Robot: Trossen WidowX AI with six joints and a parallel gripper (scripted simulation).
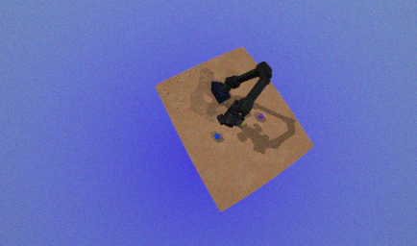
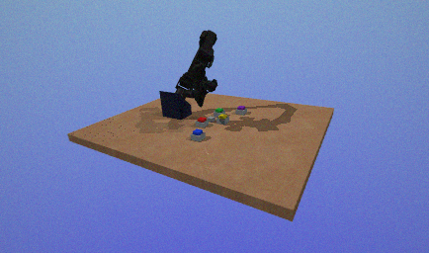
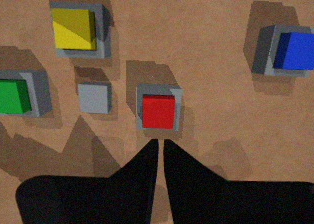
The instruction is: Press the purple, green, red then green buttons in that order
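My gripper (image 2: 201, 105) (image 3: 160, 145) is shut with nothing between its fingertips. It is above the table, and in the wrist view its tips show just below the red button (image 3: 158, 111) (image 2: 202, 120). The red cap stands up on its grey base. The green button (image 3: 8, 96) (image 2: 219, 111) is at the left of the wrist view, its cap raised. The purple button (image 1: 260, 116) (image 2: 241, 108) is farther off and outside the wrist view. In the top view the arm hides the red and green buttons.
A yellow button (image 3: 73, 29) (image 2: 223, 117) is at the upper left of the wrist view. A blue button (image 3: 299, 51) (image 1: 217, 136) (image 2: 198, 132) is at the upper right. A small grey block (image 3: 94, 97) (image 2: 212, 119) lies between the green and red buttons.
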